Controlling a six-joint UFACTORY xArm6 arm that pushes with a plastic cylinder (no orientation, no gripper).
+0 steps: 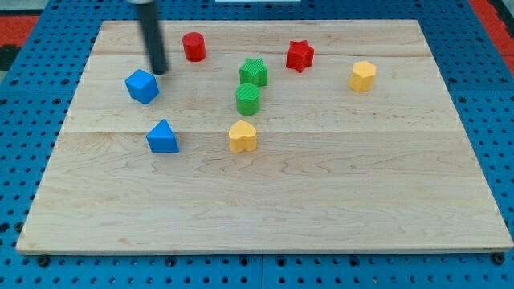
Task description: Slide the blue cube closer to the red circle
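No fingers are showing on this arm, so no grip state applies: the rod's lower end, my tip (161, 71), is resting on the wooden desk (265, 201), sitting just up and to the view's right of the blue cube (142, 86). The red circle (193, 46) is lying farther toward the view's upper right, beyond my tip. No readable writing or brands are appearing anywhere.

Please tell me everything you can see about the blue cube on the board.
The blue cube is a small, solid-looking block of plain matte blue, perhaps plastic. It sits flat on the wooden board near the view's upper left, turned so a corner faces the camera. My tip is just up and right of it, very close; contact cannot be judged. The red circle lies farther up and right. No other block touches it.
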